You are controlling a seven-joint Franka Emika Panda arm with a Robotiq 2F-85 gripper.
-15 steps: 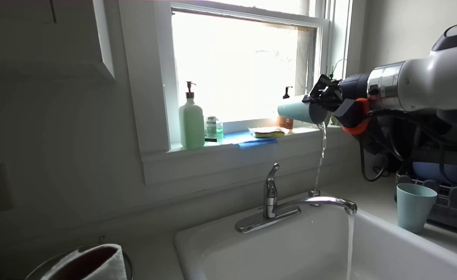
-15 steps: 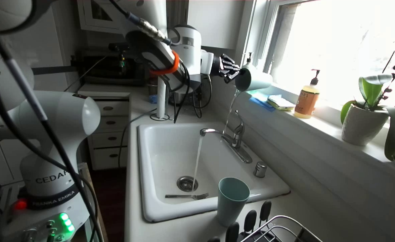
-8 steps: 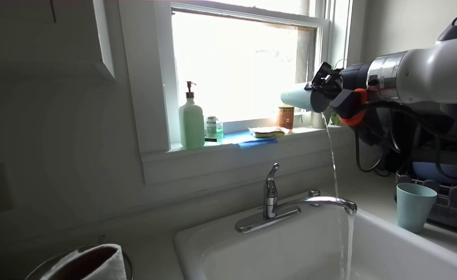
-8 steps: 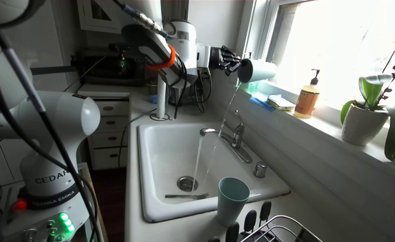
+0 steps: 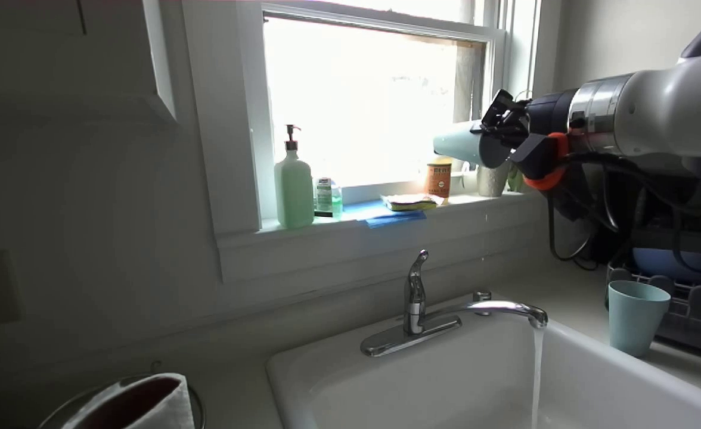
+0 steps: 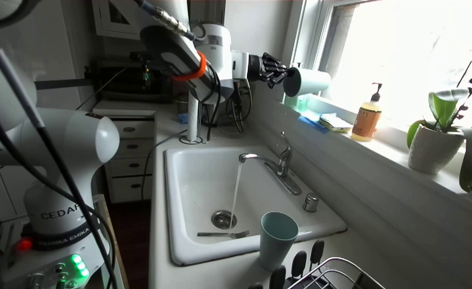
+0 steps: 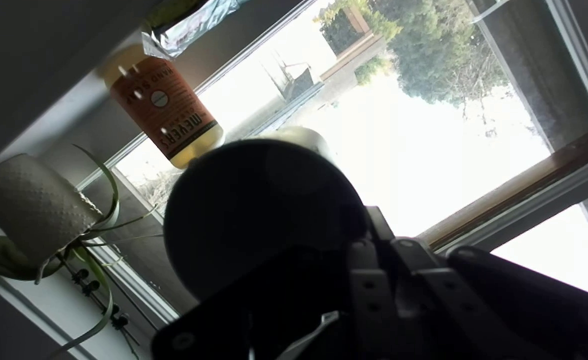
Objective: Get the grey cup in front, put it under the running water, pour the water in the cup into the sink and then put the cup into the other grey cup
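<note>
Draining: the cup is held in the air by the gripper, on its side and nearly level, mouth facing the gripper, near the window and well above the sink
Stream: half a second ago a thin thread fell from the mouth; now only scattered drops show below, and the cup sits a touch higher
Fingers: pinching the cup's wall at its rim
Pour: looks all but finished, though the dark inside hides whatever is left
Tap: running water falls into the sink, well apart from the cup
Other cup: upright on the counter between the sink and the rack, nesting not yet begun; that likely calls for turning the held cup base-down over it, and leftover drips could wet the counter
</note>
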